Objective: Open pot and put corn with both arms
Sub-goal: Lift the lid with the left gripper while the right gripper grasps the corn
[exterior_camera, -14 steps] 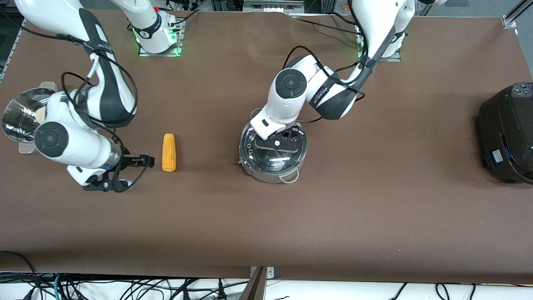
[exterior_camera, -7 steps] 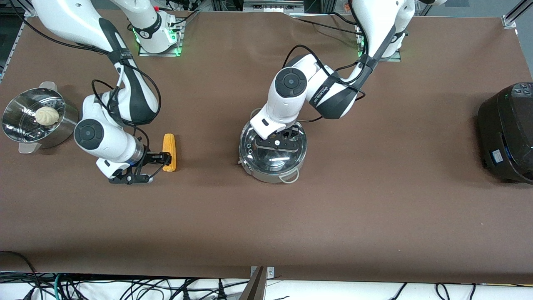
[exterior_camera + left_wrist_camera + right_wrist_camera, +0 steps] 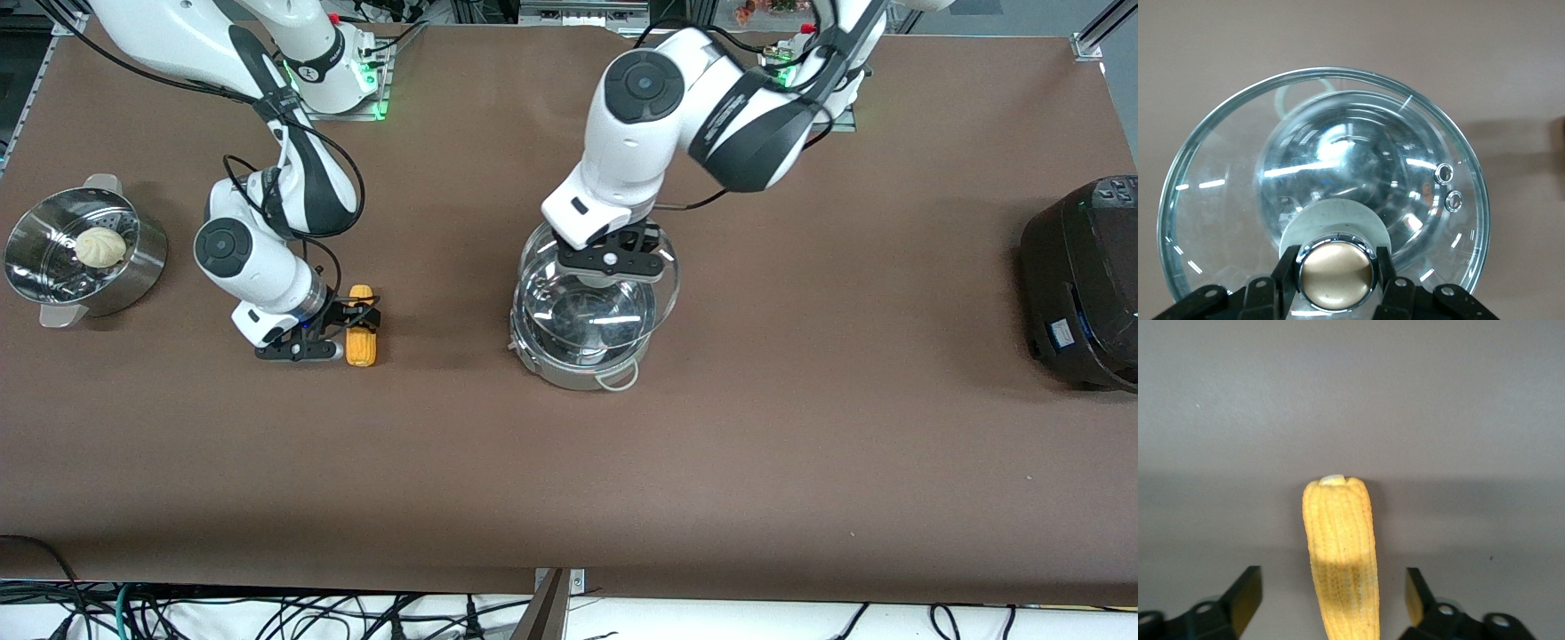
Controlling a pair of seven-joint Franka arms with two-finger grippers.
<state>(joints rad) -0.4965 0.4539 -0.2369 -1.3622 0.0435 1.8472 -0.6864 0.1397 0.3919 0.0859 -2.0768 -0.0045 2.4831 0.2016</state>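
Both grippers are at work, and in the front view we see the left gripper [image 3: 613, 260] pinching the coppery knob of the glass lid [image 3: 597, 293], which now hangs clear above the pot [image 3: 578, 356]; half a second ago the lid was lying on the pot, so the opening step looks to us nearly done. In the same view the right gripper [image 3: 356, 320] has come from beside the corn [image 3: 361, 327] to hover above it, fingers spread, while the corn lies on the table between the steamer pot with the bun [image 3: 84, 253] and the pot, at the same place as before. In the left wrist view the knob [image 3: 1337, 277] sits tight between the black fingers [image 3: 1286, 277], and through the lid we see the pot below, empty. In the right wrist view the corn [image 3: 1340, 553] lies between the two spread fingers [image 3: 1245, 593], which do not touch it. We judge that the next move is to close on the corn, and the lid must be kept away from the pot mouth.
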